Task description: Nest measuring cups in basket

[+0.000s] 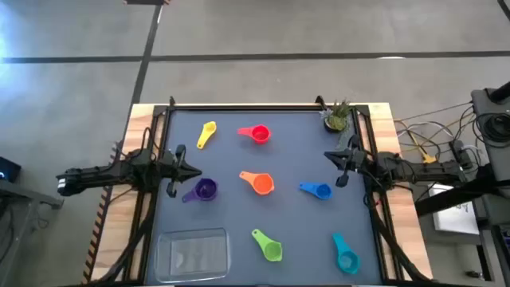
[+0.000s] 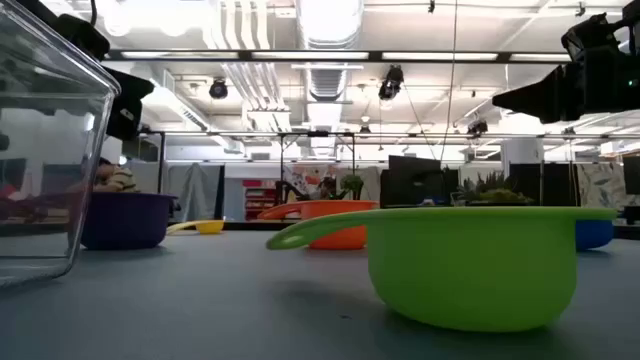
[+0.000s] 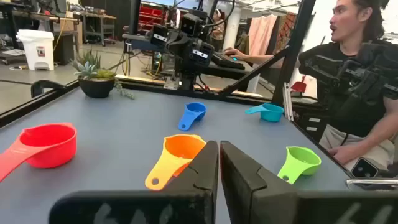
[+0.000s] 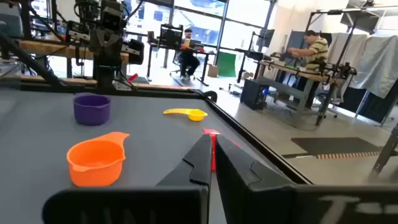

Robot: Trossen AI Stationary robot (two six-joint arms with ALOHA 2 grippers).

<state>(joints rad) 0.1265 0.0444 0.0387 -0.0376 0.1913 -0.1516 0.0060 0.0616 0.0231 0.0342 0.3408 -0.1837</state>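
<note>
Seven measuring cups lie apart on the dark mat, each resting on its base: yellow (image 1: 207,131), red (image 1: 256,134), orange (image 1: 259,183), purple (image 1: 203,190), blue (image 1: 317,190), green (image 1: 269,245) and teal (image 1: 345,255). The clear basket (image 1: 193,253) stands at the near edge, left of the green cup, and holds no cups. My left gripper (image 1: 191,171) hovers shut at the mat's left side, just above the purple cup. My right gripper (image 1: 329,155) hovers shut at the right side, above the blue cup. The left wrist view shows shut fingers (image 3: 219,165), as does the right wrist view (image 4: 211,158).
A small potted plant (image 1: 338,118) stands in the far right corner. A raised black frame (image 1: 239,106) borders the mat. A person (image 3: 348,74) sits beyond the table's near side. In the low view the green cup (image 2: 470,265) is nearest and the basket wall (image 2: 40,150) is at left.
</note>
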